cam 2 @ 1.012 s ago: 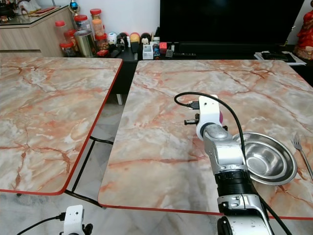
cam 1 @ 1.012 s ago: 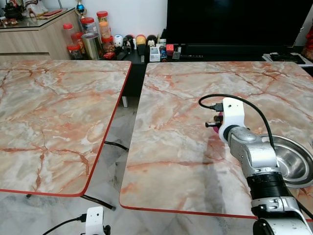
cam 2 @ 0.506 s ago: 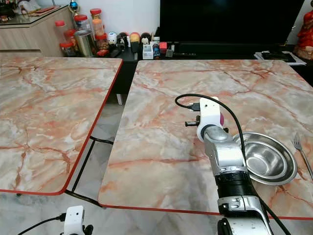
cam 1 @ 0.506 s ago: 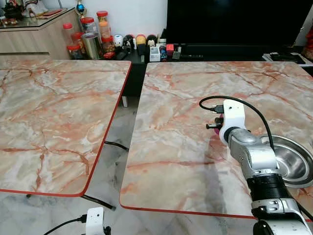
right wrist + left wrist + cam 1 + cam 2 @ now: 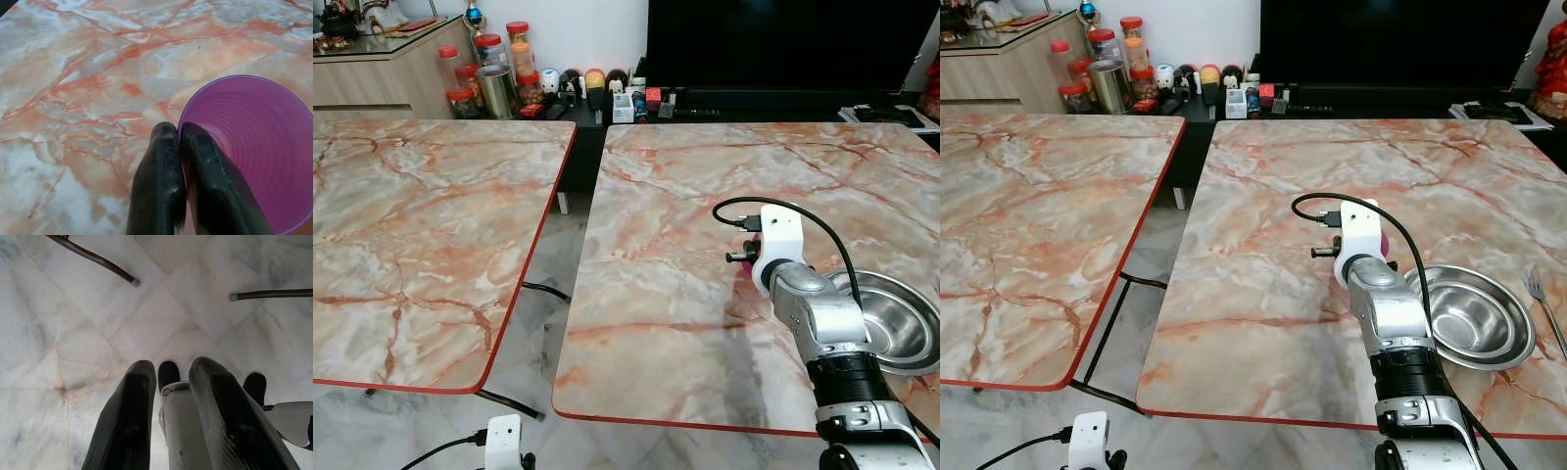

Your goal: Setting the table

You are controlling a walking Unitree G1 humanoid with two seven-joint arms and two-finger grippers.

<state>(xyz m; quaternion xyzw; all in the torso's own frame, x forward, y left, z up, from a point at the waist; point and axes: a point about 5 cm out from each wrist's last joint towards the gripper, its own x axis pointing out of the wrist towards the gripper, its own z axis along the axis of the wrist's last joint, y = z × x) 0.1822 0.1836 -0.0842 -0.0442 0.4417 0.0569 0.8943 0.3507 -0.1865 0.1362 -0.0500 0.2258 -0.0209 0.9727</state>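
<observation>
Two marble-patterned tables with red edging stand side by side with a narrow gap between them. The right table [image 5: 1263,284] serves as the landmark for everything below; the left table [image 5: 421,225] sits just beside it across the gap. Beyond the far edge of the right table is a large dark television screen [image 5: 783,44], and beyond its far left corner a low cabinet holds jars with red lids [image 5: 489,69] and a row of small figurines.

The robot's right arm reaches over the near right part of the right table. Its right gripper [image 5: 182,147] is closed on the rim of a purple plastic cup [image 5: 249,147], one black finger outside the wall and one inside, pinching the wall between them. The cup is upright with its open mouth facing up, above the table's marbled top; whether its base touches the top cannot be told. From the head camera, only a sliver of the purple cup peeks out beside the white wrist housing.

Just beside the arm, toward the right table's right edge, a shiny steel bowl [image 5: 1474,318] rests on the table. A metal fork [image 5: 1540,294] lies on the table just to the right of the bowl, close to the right edge.

The left gripper [image 5: 171,396] hangs low beside the right table's near left corner, over pale floor tiles, its fingers narrowly parted and holding nothing.
</observation>
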